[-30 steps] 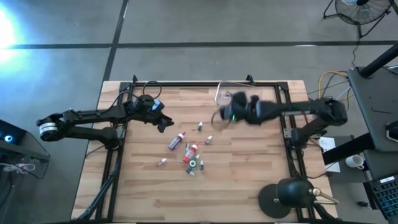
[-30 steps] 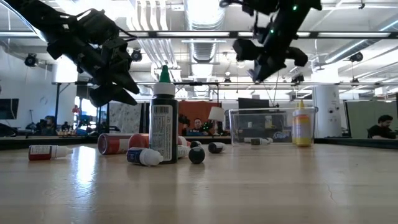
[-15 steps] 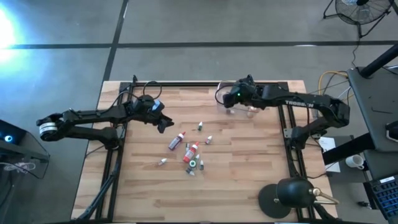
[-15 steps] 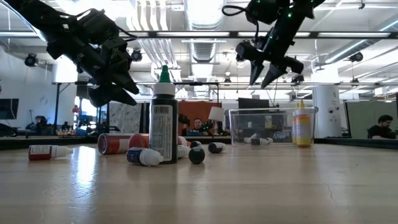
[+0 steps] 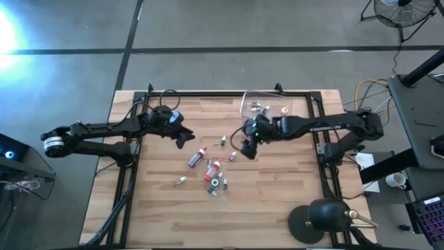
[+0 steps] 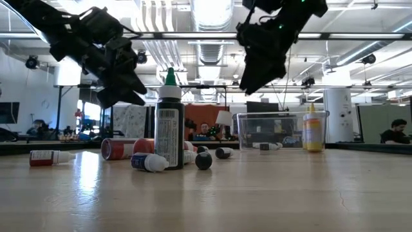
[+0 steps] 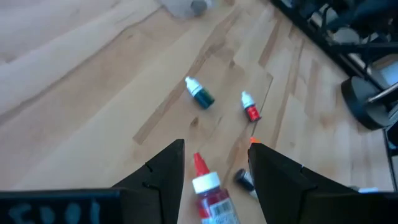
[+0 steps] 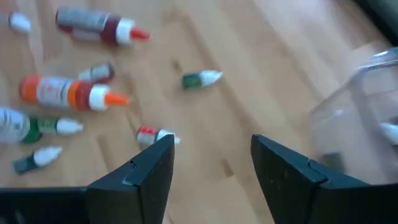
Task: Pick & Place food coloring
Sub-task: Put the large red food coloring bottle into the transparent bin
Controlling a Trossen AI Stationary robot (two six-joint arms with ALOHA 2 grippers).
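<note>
Several small food coloring bottles (image 5: 210,169) lie on their sides mid-table; in the low view a dark one with a green cap (image 6: 169,122) stands upright among them. My right gripper (image 5: 245,146) is open just right of the cluster, above a small red bottle (image 8: 155,135) and a green one (image 8: 200,79). My left gripper (image 5: 185,138) hangs open over the cluster's left side, with a red bottle (image 7: 208,186) below its fingers. Neither gripper touches anything.
A clear plastic box (image 5: 267,107) holding a few bottles stands at the table's far edge, right of centre; a yellow bottle (image 6: 312,129) shows in it. A black lamp base (image 5: 322,221) sits at the near right corner. Bare wood lies along the near edge.
My right gripper has gone to the far edge over the clear box, opened there, then come back down toward the near left, still moving beside the bottle cluster. The bottles on the table have kept their places.
</note>
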